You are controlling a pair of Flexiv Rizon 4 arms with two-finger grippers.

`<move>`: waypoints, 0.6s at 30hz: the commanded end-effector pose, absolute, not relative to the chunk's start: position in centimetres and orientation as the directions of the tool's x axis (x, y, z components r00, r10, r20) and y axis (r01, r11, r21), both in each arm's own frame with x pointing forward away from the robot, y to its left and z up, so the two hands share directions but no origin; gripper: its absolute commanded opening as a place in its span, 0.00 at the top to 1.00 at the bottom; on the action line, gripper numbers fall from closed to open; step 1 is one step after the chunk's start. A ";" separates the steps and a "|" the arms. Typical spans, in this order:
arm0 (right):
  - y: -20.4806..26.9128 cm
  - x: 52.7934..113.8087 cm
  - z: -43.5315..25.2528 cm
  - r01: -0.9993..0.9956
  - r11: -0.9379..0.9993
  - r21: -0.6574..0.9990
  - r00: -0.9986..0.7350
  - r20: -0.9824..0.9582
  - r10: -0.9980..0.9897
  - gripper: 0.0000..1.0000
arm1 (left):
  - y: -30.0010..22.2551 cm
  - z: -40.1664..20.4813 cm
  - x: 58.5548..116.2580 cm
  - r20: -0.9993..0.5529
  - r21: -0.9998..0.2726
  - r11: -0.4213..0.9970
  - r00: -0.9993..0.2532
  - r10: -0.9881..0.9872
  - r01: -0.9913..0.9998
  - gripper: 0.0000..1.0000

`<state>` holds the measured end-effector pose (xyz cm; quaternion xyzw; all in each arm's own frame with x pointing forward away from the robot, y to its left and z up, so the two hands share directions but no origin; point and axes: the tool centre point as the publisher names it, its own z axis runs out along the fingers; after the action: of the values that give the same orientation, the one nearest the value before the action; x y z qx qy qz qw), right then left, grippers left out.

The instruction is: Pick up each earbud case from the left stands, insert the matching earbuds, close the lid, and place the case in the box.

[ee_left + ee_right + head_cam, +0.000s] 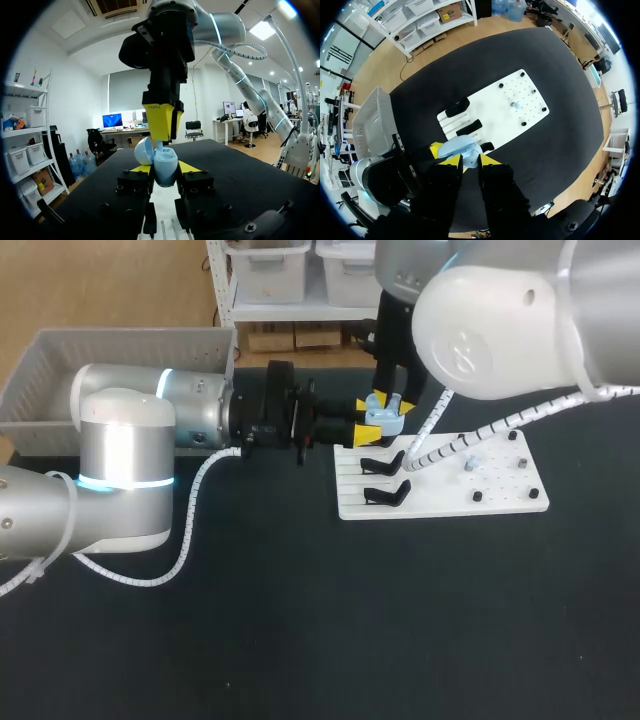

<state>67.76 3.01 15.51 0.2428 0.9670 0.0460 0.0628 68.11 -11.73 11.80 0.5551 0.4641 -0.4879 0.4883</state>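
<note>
Over board (pixel 500 480) edge, far-left corner: earbud (pixel 160 146) at case (pixel 162 172)
Left gripper (pixel 166 168) clamps the open blue case from both sides; right gripper (pixel 161 139), narrow, pinches what looks like an earbud just above it. Risk: a misaligned earbud jams or slips free, so the lid won't shut. No legible print on case or board.

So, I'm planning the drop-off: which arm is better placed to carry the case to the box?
Left, probably: the left tool grips the case, and the box sits on that side; the right tool hangs above the case.
</note>
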 end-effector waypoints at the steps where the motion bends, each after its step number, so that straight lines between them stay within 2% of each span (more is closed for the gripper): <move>1: 3.0 68.0 15.2 0.466 0.877 0.117 -0.873 -0.098 0.478 1.00 | -11.7 11.8 67.9 -0.995 0.093 -0.086 0.096 0.036 0.992 1.00; 9: 3.1 68.1 14.9 0.470 0.876 0.112 -0.872 -0.094 0.480 1.00 | -11.7 11.8 67.9 -0.995 0.093 -0.086 0.096 0.036 0.992 1.00; 10: 3.1 68.1 14.9 0.470 0.875 0.114 -0.872 -0.093 0.480 0.93 | -11.7 11.8 67.9 -0.995 0.093 -0.086 0.096 0.036 0.992 1.00; 11: 3.2 68.1 15.0 0.470 0.875 0.116 -0.872 -0.094 0.481 0.78 | -11.7 11.8 67.9 -0.995 0.093 -0.086 0.096 0.036 0.992 1.00; 12: 3.2 68.0 15.1 0.470 0.875 0.118 -0.871 -0.095 0.481 0.59 | -11.7 11.8 67.9 -0.995 0.093 -0.086 0.096 0.036 0.992 1.00; 13: 3.2 68.0 15.3 0.470 0.874 0.122 -0.871 -0.096 0.482 0.29 | -11.7 11.8 67.9 -0.995 0.093 -0.086 0.096 0.036 0.992 1.00; 15: 3.2 67.9 15.5 0.470 0.873 0.131 -0.870 -0.097 0.483 0.11 | -11.7 11.8 67.9 -0.995 0.093 -0.086 0.096 0.036 0.992 1.00; 17: 3.1 67.5 16.0 0.468 0.872 0.140 -0.870 -0.098 0.483 0.02 | -11.7 11.8 67.9 -0.995 0.093 -0.086 0.096 0.036 0.992 1.00; 18: 3.1 67.3 16.3 0.467 0.872 0.146 -0.870 -0.098 0.483 0.02 | -11.7 11.8 67.9 -0.995 0.093 -0.086 0.096 0.036 0.992 1.00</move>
<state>68.00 3.57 15.71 0.2460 0.9658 0.0536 0.0617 68.18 -11.69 11.80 0.5548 0.4644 -0.4876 0.4887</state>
